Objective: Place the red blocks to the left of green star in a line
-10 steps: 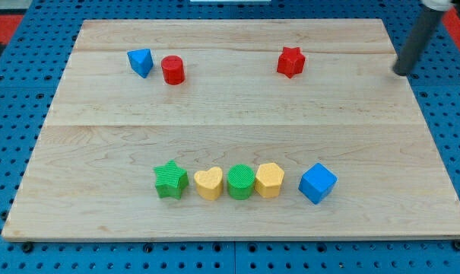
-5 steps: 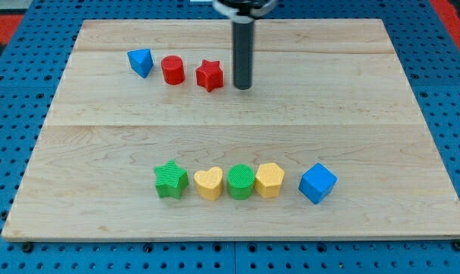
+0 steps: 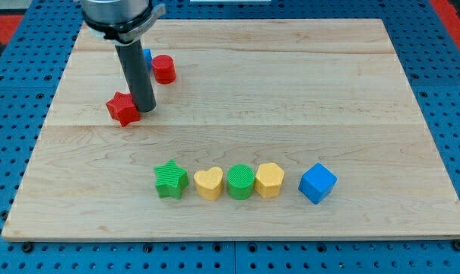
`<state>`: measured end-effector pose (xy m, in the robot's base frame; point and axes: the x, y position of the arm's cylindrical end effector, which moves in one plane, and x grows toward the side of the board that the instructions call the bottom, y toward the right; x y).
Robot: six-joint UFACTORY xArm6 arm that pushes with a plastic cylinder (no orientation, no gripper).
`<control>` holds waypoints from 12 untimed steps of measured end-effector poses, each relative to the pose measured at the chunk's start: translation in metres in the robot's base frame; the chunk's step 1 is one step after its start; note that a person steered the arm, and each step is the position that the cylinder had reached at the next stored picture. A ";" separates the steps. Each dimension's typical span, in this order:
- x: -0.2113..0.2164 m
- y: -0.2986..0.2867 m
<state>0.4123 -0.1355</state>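
My tip touches the right side of the red star in the upper left part of the board. The red cylinder stands above and to the right of it, just right of the rod. A blue block is mostly hidden behind the rod. The green star is at the left end of a row near the view's bottom.
The row continues rightward with a yellow heart, a green cylinder, a yellow hexagon-like block and a blue cube. The wooden board lies on a blue pegboard.
The rod swept from the right edge leftward, pushing the red star across and down-left past the red cylinder. The red cylinder shifted slightly. The bottom row has not moved.
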 end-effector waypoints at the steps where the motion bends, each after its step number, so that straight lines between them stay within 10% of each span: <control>1: -0.037 0.003; 4: 0.071 0.003; 6: 0.028 -0.042; 11: 0.097 -0.034; 12: 0.041 0.015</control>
<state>0.4538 -0.1201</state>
